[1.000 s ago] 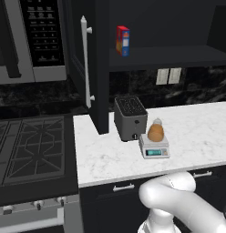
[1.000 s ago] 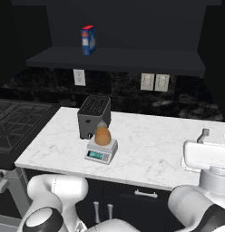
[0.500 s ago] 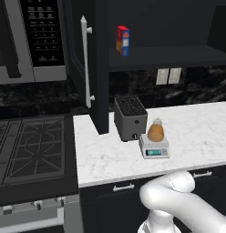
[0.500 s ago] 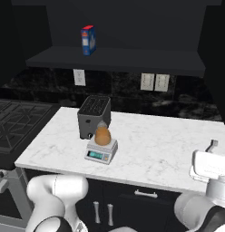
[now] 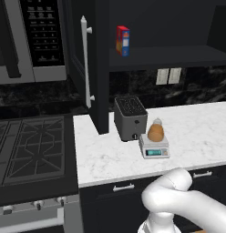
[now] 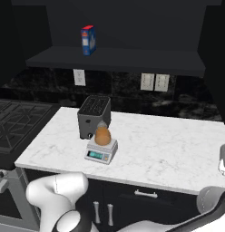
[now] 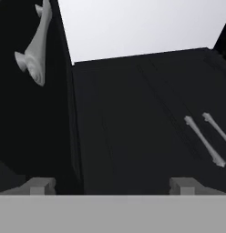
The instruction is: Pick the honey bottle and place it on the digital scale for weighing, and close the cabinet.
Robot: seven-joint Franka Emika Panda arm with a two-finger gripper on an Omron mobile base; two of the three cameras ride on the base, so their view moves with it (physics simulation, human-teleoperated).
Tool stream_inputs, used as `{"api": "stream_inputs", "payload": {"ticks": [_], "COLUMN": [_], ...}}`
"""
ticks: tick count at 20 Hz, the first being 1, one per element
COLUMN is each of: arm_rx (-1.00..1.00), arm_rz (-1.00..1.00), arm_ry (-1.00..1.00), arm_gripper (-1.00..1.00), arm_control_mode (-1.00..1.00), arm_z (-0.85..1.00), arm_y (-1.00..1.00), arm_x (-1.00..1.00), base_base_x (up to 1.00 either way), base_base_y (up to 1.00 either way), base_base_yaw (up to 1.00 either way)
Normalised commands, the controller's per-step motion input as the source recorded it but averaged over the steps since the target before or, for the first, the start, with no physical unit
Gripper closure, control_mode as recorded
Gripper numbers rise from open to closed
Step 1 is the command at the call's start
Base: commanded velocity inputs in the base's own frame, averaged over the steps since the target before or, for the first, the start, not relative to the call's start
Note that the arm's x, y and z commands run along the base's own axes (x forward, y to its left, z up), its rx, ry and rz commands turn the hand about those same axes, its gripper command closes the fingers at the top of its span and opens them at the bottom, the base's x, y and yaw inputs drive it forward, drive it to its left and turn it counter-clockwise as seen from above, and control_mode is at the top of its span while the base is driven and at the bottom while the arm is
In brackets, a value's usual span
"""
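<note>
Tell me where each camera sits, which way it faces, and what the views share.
Left base view: behind the arm's left, facing the counter; honey bottle on digital scale, cabinet door open; white arm lower right.
Right base view: behind the arm's right, facing the same counter; arm lower left.
Hand view: looks along the open gripper at dark upper cabinet fronts.
Both base views share bottle, scale and toaster.

Open cabinet door (image 5: 89, 68) juts out over counter's left end, edge-on, bar handle (image 5: 85, 61) facing stove side. Toaster (image 5: 130, 118) just beside door, scale (image 5: 154, 146) with honey bottle (image 5: 156, 132) touching its front corner. Counter (image 5: 201, 132) right of scale wide open. Shelf clear beside box (image 5: 122, 40).
</note>
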Motion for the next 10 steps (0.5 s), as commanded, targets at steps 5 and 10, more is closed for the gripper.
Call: {"api": "stream_inputs", "payload": {"ticks": [5,10], "arm_rx": [-0.03,-0.16], "arm_rz": [0.1,0.18], "arm_ry": [-0.02,-0.19], "arm_gripper": [-1.0,-1.0], "arm_control_mode": [-1.0,-1.0], "arm_z": [0.86,0.87], "arm_y": [0.15,0.63], "arm_x": [-0.03,-0.12], "base_base_x": [0.0,0.0], "base_base_y": [0.0,0.0], "base_base_yaw": [0.0,0.0]}}
